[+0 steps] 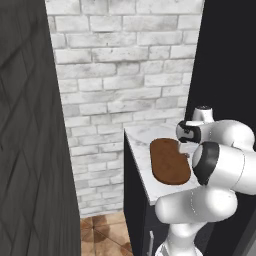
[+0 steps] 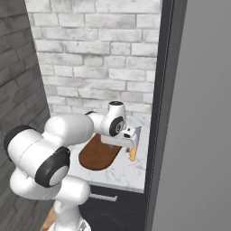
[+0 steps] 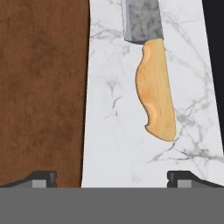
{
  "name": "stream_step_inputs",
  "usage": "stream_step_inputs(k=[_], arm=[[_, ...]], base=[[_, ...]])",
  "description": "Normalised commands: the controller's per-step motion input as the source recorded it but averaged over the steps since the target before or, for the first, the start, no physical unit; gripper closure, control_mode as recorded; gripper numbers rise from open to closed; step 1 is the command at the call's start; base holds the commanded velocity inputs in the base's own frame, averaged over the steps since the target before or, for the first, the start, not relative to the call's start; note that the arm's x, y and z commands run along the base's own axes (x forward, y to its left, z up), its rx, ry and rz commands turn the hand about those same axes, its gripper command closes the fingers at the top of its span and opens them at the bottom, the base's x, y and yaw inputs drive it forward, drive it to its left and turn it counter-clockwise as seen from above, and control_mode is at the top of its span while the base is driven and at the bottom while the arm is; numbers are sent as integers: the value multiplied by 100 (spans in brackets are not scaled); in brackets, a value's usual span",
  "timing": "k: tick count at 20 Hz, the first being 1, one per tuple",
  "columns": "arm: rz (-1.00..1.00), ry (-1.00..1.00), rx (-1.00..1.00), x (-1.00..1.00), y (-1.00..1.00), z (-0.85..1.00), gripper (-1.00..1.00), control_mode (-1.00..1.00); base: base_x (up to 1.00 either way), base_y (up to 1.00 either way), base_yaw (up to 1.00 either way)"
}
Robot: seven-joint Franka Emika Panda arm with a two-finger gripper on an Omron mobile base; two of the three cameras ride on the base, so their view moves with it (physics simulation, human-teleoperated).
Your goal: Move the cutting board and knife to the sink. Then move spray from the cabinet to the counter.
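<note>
cutting board (image 1: 170, 161) lies flat on the white marble desk (image 1: 142, 137) in our left base view, beside a pale brick wall (image 1: 120, 75). in our right base view our claw (image 2: 131, 140) hangs low over the desk, between the board and the knife (image 2: 132, 153), whose tan handle pokes out below it. in the hand view our claw's jaws stand wide open and empty, one tip over the board's edge, the other over bare marble; the knife lies just beside the board, apart from it.
</note>
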Motion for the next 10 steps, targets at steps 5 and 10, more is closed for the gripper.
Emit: stream_step_inputs(k=[5, 10], arm=[[3, 0, 0, 3, -17, 0, -100, -100], [1, 3, 0, 20, -27, -5, -100, -100]], base=[[0, 0, 0], [0, 0, 0]])
